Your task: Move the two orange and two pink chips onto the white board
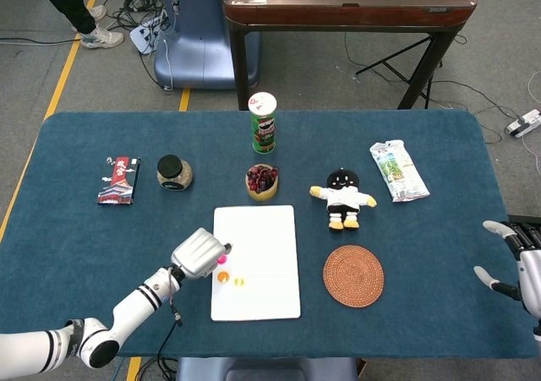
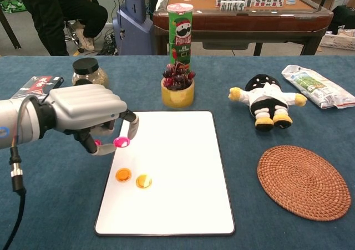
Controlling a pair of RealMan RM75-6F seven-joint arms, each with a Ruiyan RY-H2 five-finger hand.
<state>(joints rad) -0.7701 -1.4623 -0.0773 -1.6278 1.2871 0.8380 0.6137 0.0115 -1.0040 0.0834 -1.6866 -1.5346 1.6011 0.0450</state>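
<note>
The white board (image 2: 177,167) (image 1: 262,254) lies at the table's front centre. Two orange chips (image 2: 123,174) (image 2: 143,180) sit side by side on its left part, also seen in the head view (image 1: 222,276) (image 1: 239,281). My left hand (image 2: 83,117) (image 1: 199,254) hovers at the board's left edge and pinches a pink chip (image 2: 121,142) (image 1: 221,261) above that edge. A second pink chip (image 2: 98,143) lies on the cloth, mostly hidden behind this hand. My right hand (image 1: 524,263) hovers at the table's far right edge, fingers apart and holding nothing.
Behind the board stand a yellow cup of dark fruit (image 2: 177,89) and a Pringles can (image 2: 180,31). A jar (image 2: 89,78) and a small box (image 2: 33,86) are at the left. A plush toy (image 2: 266,103), snack bag (image 2: 316,86) and woven coaster (image 2: 304,182) are at the right.
</note>
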